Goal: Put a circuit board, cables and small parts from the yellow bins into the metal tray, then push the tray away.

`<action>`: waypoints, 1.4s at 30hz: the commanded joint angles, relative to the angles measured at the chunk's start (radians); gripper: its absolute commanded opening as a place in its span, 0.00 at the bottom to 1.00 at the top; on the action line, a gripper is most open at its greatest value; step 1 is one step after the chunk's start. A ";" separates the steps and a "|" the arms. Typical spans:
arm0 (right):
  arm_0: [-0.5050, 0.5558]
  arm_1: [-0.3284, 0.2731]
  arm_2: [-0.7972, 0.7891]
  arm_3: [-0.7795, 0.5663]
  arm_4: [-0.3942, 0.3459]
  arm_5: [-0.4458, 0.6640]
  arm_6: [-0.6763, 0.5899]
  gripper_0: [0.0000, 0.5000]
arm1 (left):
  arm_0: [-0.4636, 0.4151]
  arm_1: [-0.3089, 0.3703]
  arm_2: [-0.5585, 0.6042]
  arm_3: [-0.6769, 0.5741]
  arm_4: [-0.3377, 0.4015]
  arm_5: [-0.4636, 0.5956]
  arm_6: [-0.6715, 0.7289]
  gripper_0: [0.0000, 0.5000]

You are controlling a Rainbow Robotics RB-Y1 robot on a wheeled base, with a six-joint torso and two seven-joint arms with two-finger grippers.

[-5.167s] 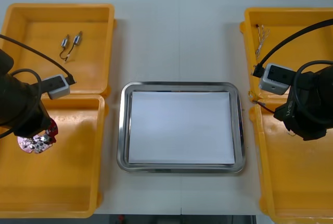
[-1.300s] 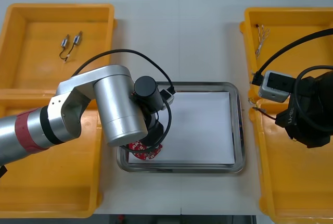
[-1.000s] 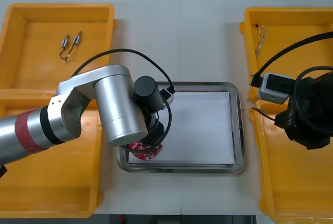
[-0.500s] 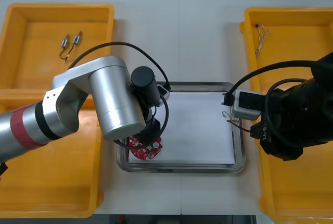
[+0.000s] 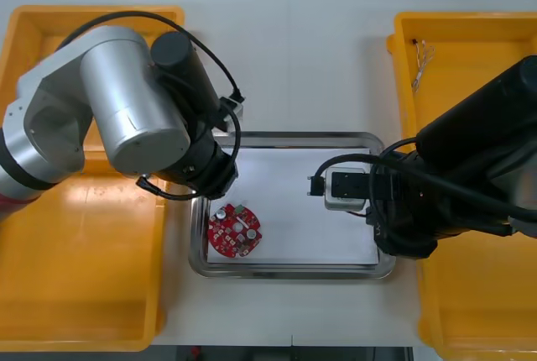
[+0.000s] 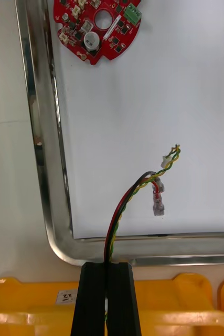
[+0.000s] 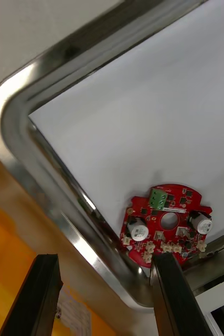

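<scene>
A round red circuit board (image 5: 235, 231) lies flat on the white sheet in the metal tray (image 5: 291, 138), near its front left corner. My left gripper (image 7: 105, 260) hangs open above that corner with nothing between its fingers, and the board (image 7: 167, 223) lies beyond one fingertip. The left arm (image 5: 126, 109) covers the tray's left rim. My right gripper (image 6: 106, 266) is shut on a twisted red and yellow cable (image 6: 143, 194), whose free end with small connectors hangs over the white sheet. The right arm (image 5: 436, 193) reaches over the tray's right side.
Yellow bins stand at both sides: the left pair (image 5: 75, 294) and the right pair (image 5: 470, 311). A thin cable (image 5: 422, 63) lies in the far right bin. The tray's shiny rim (image 6: 43, 157) runs beside the board (image 6: 98, 26).
The left gripper let go of the board in the tray, opened wide and drew back to the left. The right arm swung left over the tray with the cable.
</scene>
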 commanded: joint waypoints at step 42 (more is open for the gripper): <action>0.064 0.217 0.281 0.295 0.351 -0.200 -0.028 0.00 | 0.076 0.255 0.628 0.260 0.060 0.178 -0.187 1.00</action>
